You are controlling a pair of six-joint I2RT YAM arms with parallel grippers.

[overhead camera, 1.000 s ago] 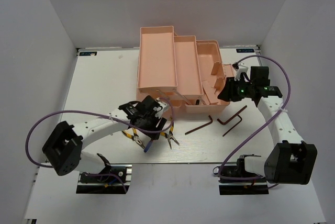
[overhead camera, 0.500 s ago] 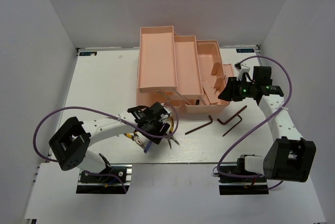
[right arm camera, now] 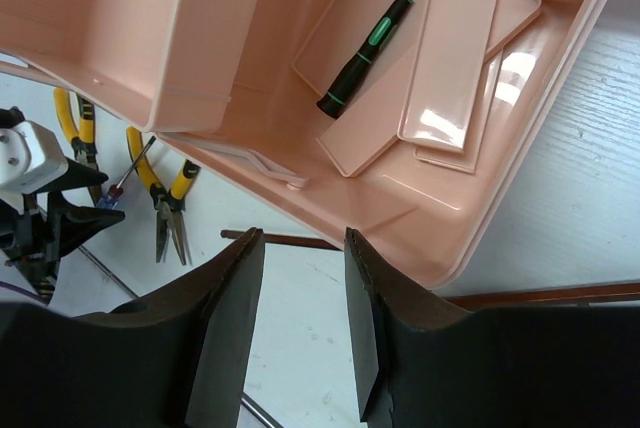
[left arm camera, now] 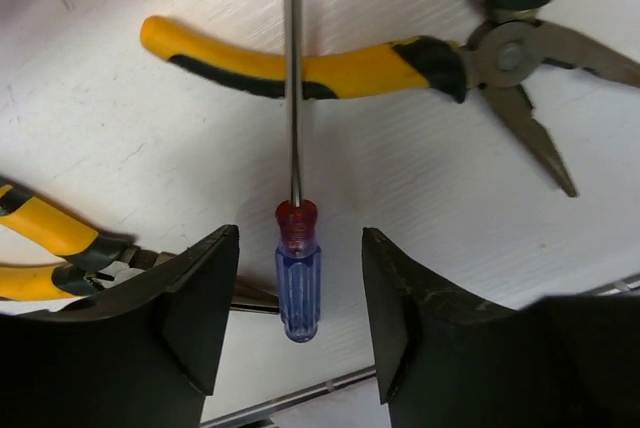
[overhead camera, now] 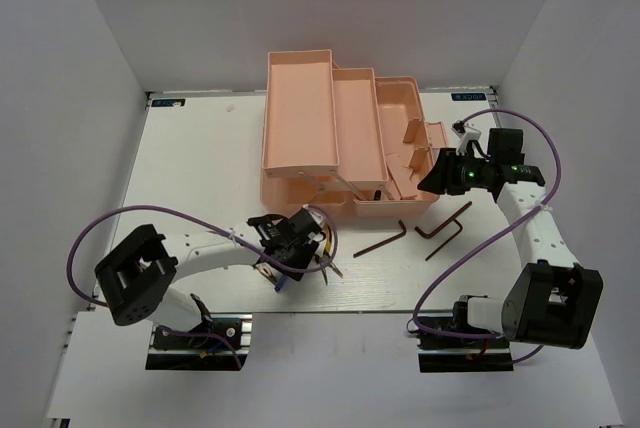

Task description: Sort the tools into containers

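Since 1 second ago the left pincer [left arm camera: 298,248] has come down over the tools. Its fingers [left arm camera: 200,308] stand apart, flanking the blue screwdriver [left arm camera: 298,288] on the desk [left arm camera: 150,148], seemingly without touching it. Yellow pliers [left arm camera: 330,63] lie beyond. Farther off, the right pincer [right arm camera: 300,248] hangs apart above the toolbox [right arm camera: 250,48].

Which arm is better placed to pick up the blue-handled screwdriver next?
Left. Its open left claw straddles the blue-handled screwdriver, one finger on each side of the handle. The right claw hovers at the toolbox, well away from it.
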